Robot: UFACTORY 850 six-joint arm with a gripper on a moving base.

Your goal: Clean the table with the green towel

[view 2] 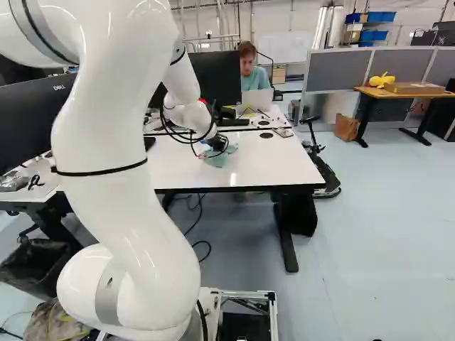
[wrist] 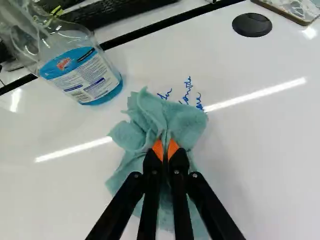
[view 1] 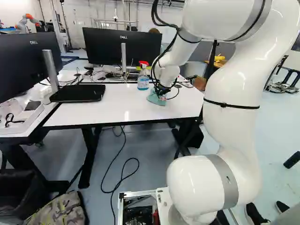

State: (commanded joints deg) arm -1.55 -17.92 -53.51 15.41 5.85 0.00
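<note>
I have my fingers (view 1: 162,93) drawn close together, a fold of the green towel (wrist: 139,120) pinched between the orange pads (wrist: 158,149). The rest of the towel lies rumpled on the white table (view 1: 112,112), ahead of and under my fingers (wrist: 165,148), toward the table's right side in the left base view.

Just beside the towel, a clear spray bottle (view 1: 143,80) with a red and white head stands upright, near enough to be in my way on that side. Blue liquid shows at its bottom, and its label (wrist: 80,71) is blue and white, with a small red emblem and rows of fine print.

At the towel's far edge I see blue handwriting (wrist: 187,91), three short scrawls on the white surface, one running right up to the cloth; I can't read them surely. Farther on is a round black disc (wrist: 252,24).

Behind the bottle stands a black monitor (view 1: 112,46) with pale lettering; a second monitor (view 1: 23,65) rises at the left of the left base view, a flat black object (view 1: 77,93) resting on the table beside it.
</note>
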